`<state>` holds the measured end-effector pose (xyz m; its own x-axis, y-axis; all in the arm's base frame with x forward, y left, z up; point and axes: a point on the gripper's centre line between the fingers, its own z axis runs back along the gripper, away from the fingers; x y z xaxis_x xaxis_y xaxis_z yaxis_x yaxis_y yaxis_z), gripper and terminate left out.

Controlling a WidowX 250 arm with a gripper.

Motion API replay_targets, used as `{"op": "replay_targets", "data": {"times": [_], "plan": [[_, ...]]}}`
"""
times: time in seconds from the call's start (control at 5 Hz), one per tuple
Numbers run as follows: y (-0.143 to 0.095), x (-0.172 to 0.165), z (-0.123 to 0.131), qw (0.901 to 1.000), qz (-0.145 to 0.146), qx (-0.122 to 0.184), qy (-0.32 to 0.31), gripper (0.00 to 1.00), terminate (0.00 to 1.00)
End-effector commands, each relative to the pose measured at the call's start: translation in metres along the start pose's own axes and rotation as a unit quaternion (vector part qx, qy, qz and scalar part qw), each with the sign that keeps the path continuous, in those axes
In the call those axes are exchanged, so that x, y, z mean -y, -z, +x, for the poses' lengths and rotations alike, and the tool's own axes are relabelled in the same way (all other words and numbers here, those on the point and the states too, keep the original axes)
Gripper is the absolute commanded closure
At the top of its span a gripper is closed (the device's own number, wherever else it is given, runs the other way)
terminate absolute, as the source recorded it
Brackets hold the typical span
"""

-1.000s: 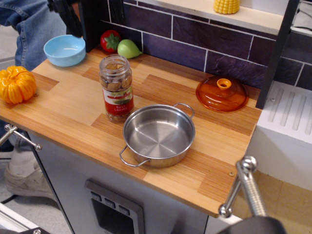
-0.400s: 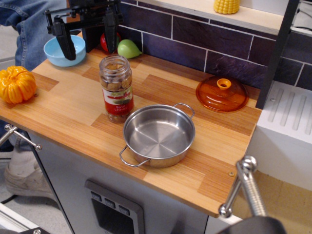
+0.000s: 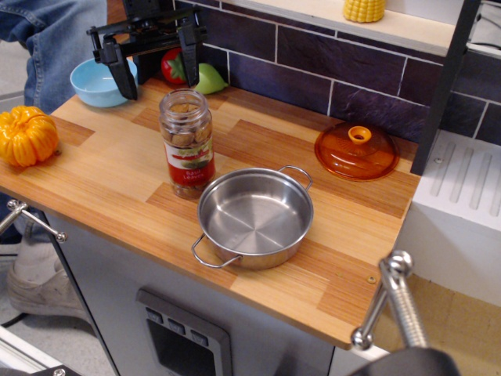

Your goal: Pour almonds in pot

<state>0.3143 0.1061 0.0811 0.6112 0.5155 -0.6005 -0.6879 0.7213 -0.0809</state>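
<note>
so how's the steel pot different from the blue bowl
The pot is shiny metal with two wire loop handles; the bowl is light blue, with no handles showing. The pot sits near the counter's front edge beside the almond jar; the bowl sits at the back left corner, partly behind the gripper. Both are round and look empty.

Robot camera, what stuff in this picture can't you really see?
- Jar of almonds: label words too small to read.
- Light-blue bowl: its right side is hidden behind the gripper finger.
- Red and green toy foods at the wall: partly behind the gripper, so I cannot name them.
- Yellow corn on the shelf: cut off by the top edge.
</note>
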Motion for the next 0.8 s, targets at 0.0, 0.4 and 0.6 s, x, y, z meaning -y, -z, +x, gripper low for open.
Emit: {"op": "replay_targets", "data": {"times": [0.0,0.4,0.6], "plan": [[-0.002,0.006,-0.001,0.9997,-0.011,0.012,-0.017,0.0,0.0],[0.027,0.007,-0.024,0.9984,-0.004,-0.031,-0.046,0.0,0.0],[0.032,0.008,-0.034,0.9986,0.001,-0.037,-0.037,0.0,0.0]]}}
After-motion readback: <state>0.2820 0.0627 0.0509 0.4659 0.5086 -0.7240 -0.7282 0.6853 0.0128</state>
